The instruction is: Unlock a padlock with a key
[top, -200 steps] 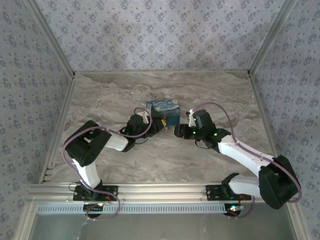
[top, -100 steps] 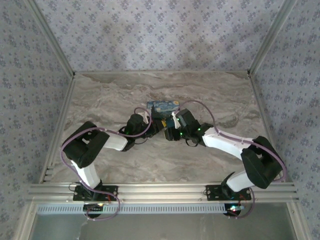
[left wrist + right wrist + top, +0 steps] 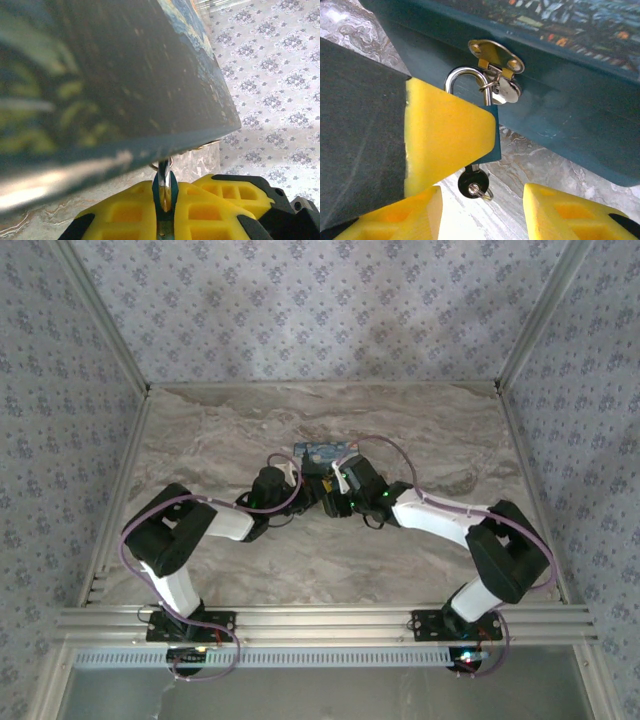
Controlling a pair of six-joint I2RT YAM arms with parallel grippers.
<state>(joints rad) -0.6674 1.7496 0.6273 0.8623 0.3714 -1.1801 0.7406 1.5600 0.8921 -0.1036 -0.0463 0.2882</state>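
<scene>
Left end effector (image 3: pixel 165 205) clamped on the padlock (image 3: pixel 494 144). The padlock hangs by its shackle from the brass hasp (image 3: pixel 496 56) on the blue box (image 3: pixel 580 105), upper centre of the right wrist frame. Black-headed key (image 3: pixel 471 182) sits in the padlock's underside. Right end effector (image 3: pixel 481 215): fingers apart at bottom of frame, just below the key, not touching it.

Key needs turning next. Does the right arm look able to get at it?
Probably yes: the key sticks out below the padlock, in line with the open right fingers; the left fingers cover only the lock body.
</scene>
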